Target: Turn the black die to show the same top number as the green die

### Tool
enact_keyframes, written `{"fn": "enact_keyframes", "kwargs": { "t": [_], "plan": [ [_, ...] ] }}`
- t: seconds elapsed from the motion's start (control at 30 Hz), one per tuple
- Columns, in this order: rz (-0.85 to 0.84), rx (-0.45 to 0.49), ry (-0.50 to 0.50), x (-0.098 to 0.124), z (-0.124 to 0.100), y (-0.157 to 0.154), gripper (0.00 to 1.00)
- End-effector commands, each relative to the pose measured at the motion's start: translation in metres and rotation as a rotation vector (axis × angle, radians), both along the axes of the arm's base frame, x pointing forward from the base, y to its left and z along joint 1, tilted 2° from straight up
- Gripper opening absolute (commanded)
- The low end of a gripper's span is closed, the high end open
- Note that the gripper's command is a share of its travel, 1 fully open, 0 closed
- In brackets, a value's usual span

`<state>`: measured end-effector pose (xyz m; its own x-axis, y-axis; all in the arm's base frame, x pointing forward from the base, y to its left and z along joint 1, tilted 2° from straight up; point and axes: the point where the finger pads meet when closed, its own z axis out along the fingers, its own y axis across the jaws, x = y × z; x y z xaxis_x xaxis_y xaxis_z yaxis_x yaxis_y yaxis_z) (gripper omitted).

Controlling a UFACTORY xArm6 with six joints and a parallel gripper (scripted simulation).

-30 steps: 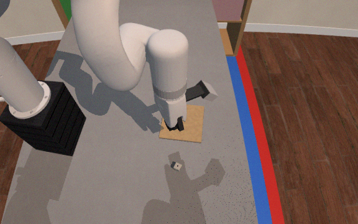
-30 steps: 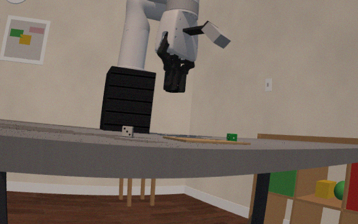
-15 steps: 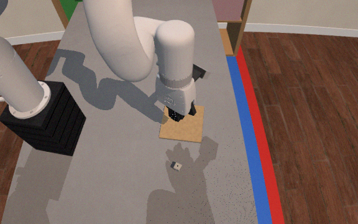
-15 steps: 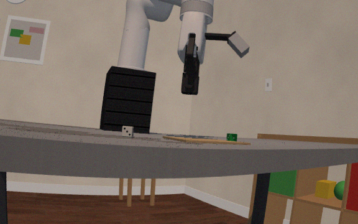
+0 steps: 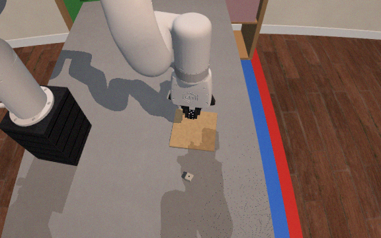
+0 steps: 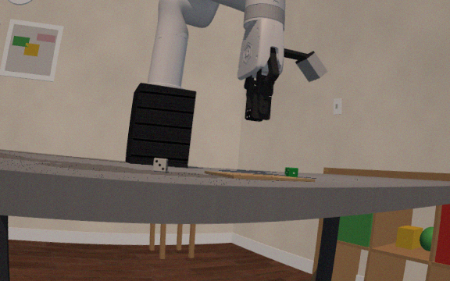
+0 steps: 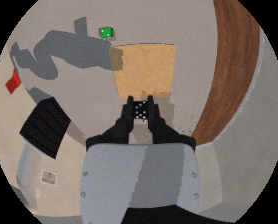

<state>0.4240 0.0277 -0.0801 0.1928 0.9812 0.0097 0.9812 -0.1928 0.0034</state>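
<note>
My gripper (image 5: 191,116) (image 6: 258,118) (image 7: 140,102) is shut on the black die (image 5: 191,114) (image 6: 249,114) (image 7: 141,111) and holds it well above the table. The die shows several white pips towards the wrist camera. The tan mat (image 5: 190,132) (image 6: 264,177) (image 7: 145,70) lies flat on the table below. The green die (image 6: 291,172) (image 7: 106,32) lies on the table just off the mat; the arm hides it in the top view. Its top number is too small to read surely. The white die (image 5: 188,176) (image 6: 160,164) lies on the table off the mat, one pip on top.
The grey table (image 5: 127,165) (image 6: 112,195) carries the mat and the loose dice. The black robot base block (image 5: 61,125) (image 6: 162,125) stands at the left in the top view. A wooden shelf (image 5: 261,20) stands beyond the table. Arm shadows cross the mat and the table.
</note>
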Motion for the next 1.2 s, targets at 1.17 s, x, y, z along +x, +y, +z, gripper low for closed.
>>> {"fn": "enact_keyframes", "kwargs": {
  "t": [1.17],
  "plan": [
    [0.255, 0.472, -0.032, 0.0069, -0.0003, 0.0105, 0.15]
  ]
}}
